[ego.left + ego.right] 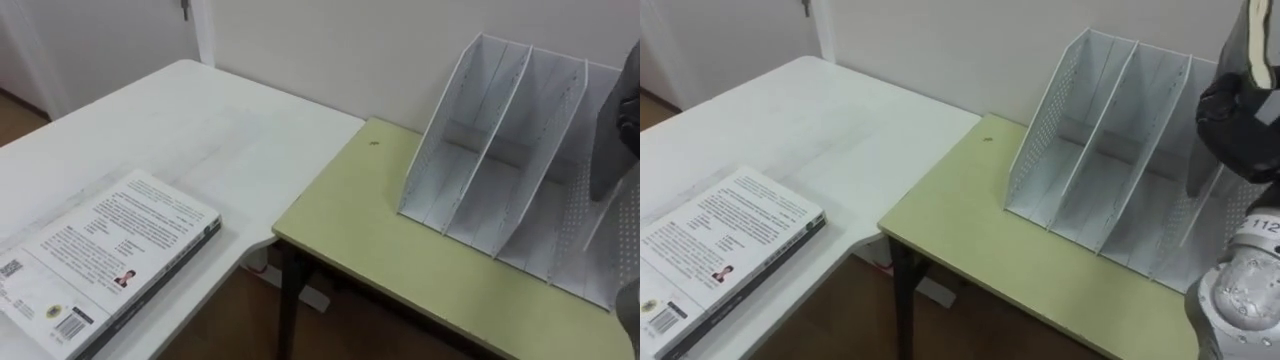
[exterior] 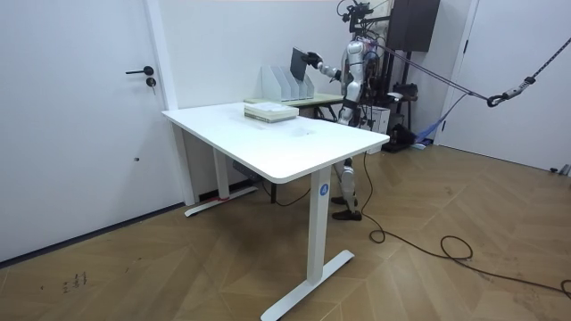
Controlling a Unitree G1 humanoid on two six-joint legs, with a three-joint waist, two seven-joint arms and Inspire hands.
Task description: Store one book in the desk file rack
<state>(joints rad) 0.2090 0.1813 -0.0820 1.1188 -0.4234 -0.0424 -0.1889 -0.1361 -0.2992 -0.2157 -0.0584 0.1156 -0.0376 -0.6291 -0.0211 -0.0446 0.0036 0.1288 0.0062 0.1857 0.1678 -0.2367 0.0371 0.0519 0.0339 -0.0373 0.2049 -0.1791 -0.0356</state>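
A white mesh file rack (image 1: 497,160) with several upright slots stands on a green desk (image 1: 352,228). My right hand (image 1: 1238,118) is at the rack's right end, its dark fingers curled round a grey-covered book (image 1: 1244,42) held upright above the right slots. In the room view this book (image 2: 299,64) stands on end over the rack (image 2: 285,83). Another book (image 1: 108,256) with a white printed cover lies flat on the white table (image 1: 180,120) at the lower left.
The green desk butts against the white table, with a dark gap and a black leg (image 1: 289,300) at the corner. A wall runs right behind the rack. In the room view a white door (image 2: 80,116) is at the left, and I stand behind the tables.
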